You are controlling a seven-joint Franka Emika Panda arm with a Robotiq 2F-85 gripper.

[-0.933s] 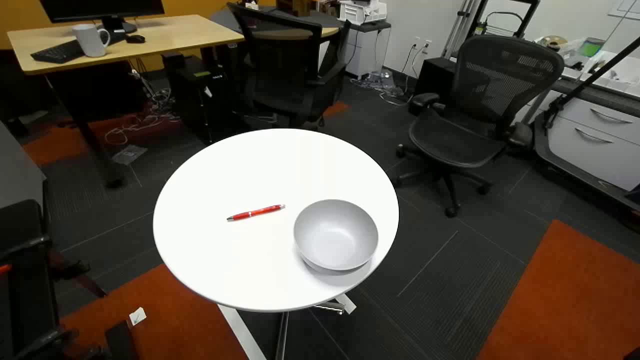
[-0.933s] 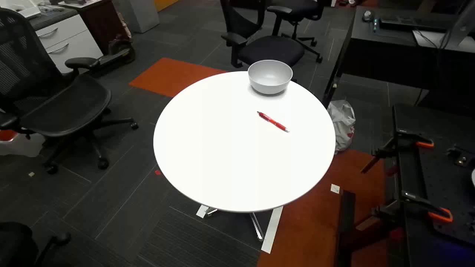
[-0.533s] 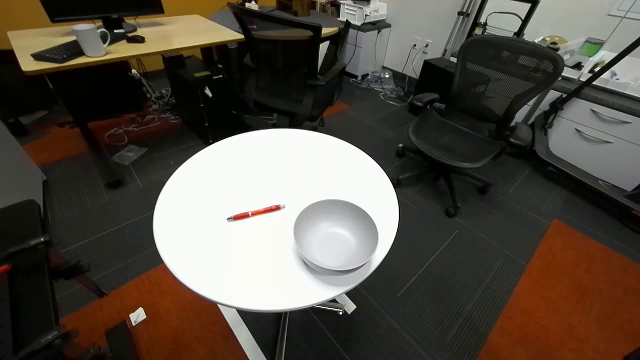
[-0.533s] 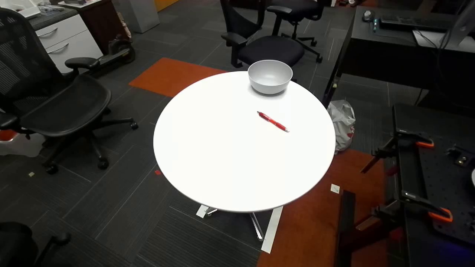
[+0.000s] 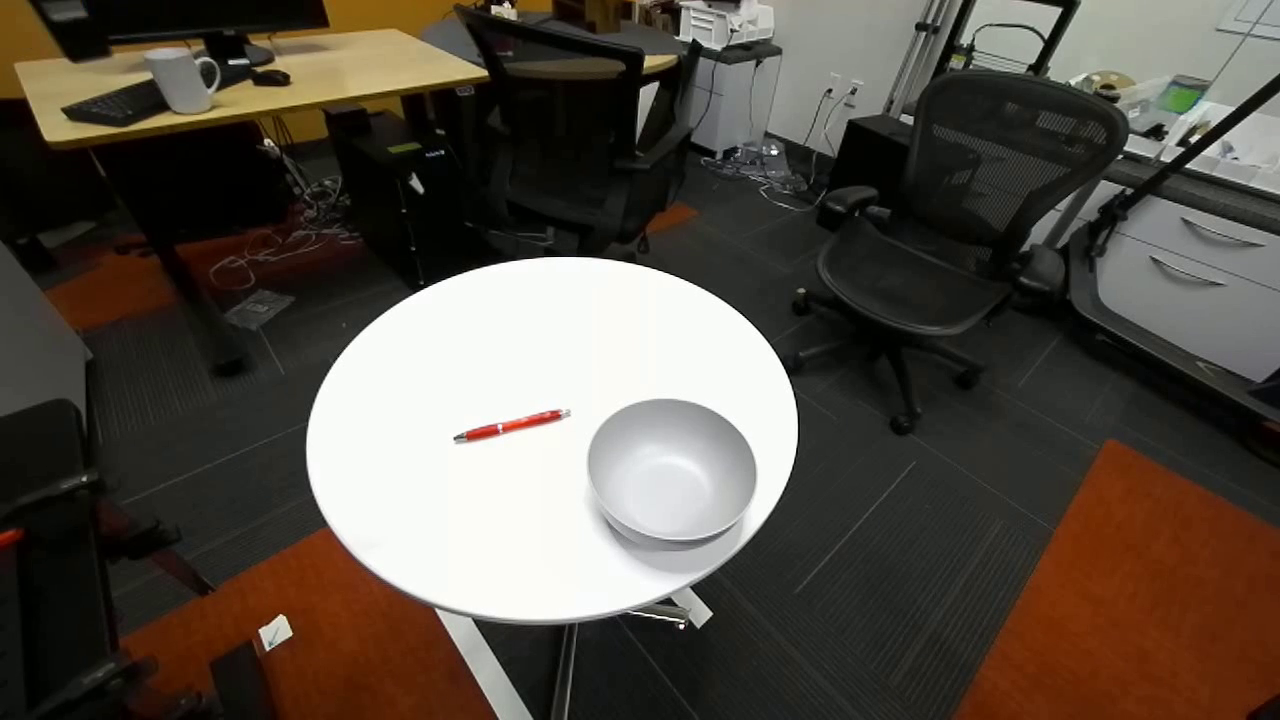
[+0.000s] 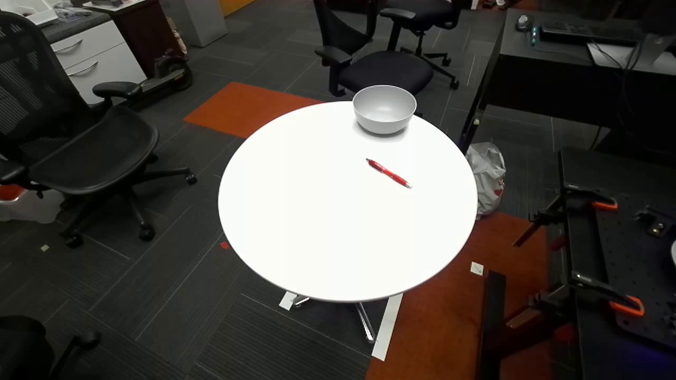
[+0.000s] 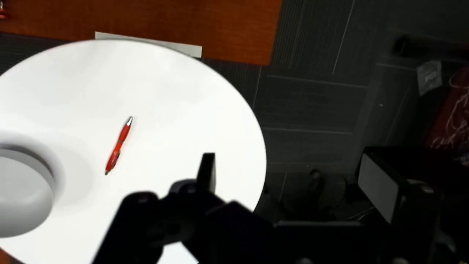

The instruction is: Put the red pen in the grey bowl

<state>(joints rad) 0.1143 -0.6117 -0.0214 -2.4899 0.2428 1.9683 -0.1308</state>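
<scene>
The red pen lies flat on the white round table in both exterior views (image 5: 512,426) (image 6: 388,173) and in the wrist view (image 7: 119,145). The grey bowl stands upright near the table's edge, a short way from the pen, in both exterior views (image 5: 672,470) (image 6: 384,108). It is cut off at the left of the wrist view (image 7: 22,198). My gripper (image 7: 287,172) is open and empty, with its fingers wide apart. In the wrist view, pen and bowl are to the left of the fingers, apart from them. A dark part, probably of my gripper (image 5: 72,28), shows at an exterior view's top left corner.
The white round table (image 5: 450,340) carries the pen and bowl. A black bench with orange-tipped clamps (image 6: 627,306) stands beside it. Black office chairs (image 5: 960,210) (image 6: 388,71) are around the table. A wooden desk with a mug (image 5: 180,80) is farther back.
A dark part, probably my gripper, has come into the top left corner of an exterior view. A dark shape also covers more of the top right in an exterior view. Pen and bowl are unmoved.
</scene>
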